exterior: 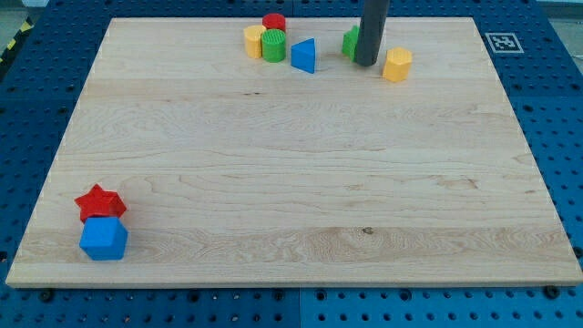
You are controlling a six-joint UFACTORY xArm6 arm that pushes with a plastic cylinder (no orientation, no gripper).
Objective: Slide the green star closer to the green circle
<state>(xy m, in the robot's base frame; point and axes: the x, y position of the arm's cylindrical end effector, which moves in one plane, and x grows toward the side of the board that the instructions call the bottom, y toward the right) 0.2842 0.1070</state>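
Blocks crowd the board's top edge, none in any container. We see our tip touching the green star, which the rod largely hides, so its pointing direction is unclear. Green circle stands left, among yellow and red cylinders; a blue triangle lies between.

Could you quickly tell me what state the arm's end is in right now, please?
No gripper here, only a rod: my tip holds nothing and sits right beside the green star, on its right in the view, partly hiding it; contact cannot be told.
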